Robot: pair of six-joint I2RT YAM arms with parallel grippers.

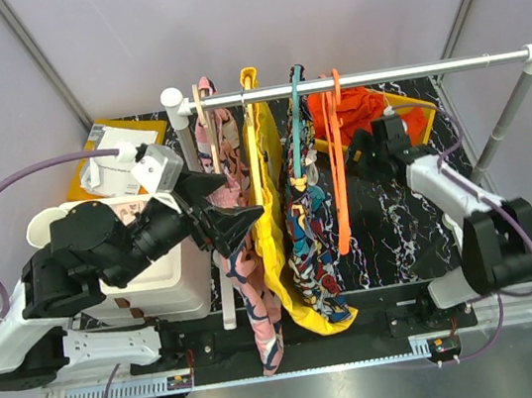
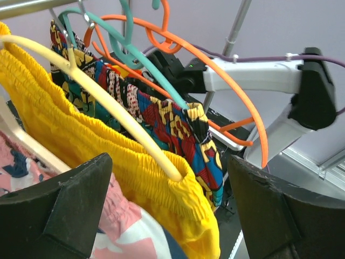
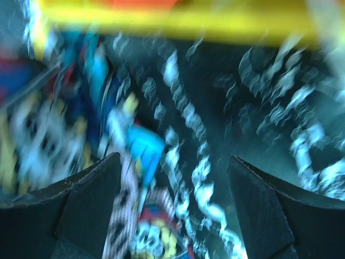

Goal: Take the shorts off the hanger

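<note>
The orange hanger [image 1: 339, 178] hangs bare on the rail, at the right end of the row; it also shows bare in the left wrist view [image 2: 237, 75]. The orange-red shorts [image 1: 360, 105] lie bunched behind the rail, off the hanger, against a yellow tray [image 1: 410, 100]. My right gripper [image 1: 362, 160] is just right of the hanger and in front of the shorts; its wrist view is blurred but shows the gripper [image 3: 172, 216] open and empty above the marble table. My left gripper [image 1: 239, 198] is open and empty by the pink garment; in its wrist view [image 2: 167, 216] it faces the yellow garment.
On the rail [image 1: 427, 67] also hang a wooden hanger with a pink patterned garment [image 1: 245, 262], a yellow garment [image 1: 271, 218] and a teal hanger with a multicoloured garment [image 1: 305, 223]. A white box [image 1: 157, 275] and a yellow packet [image 1: 109, 152] stand at the left.
</note>
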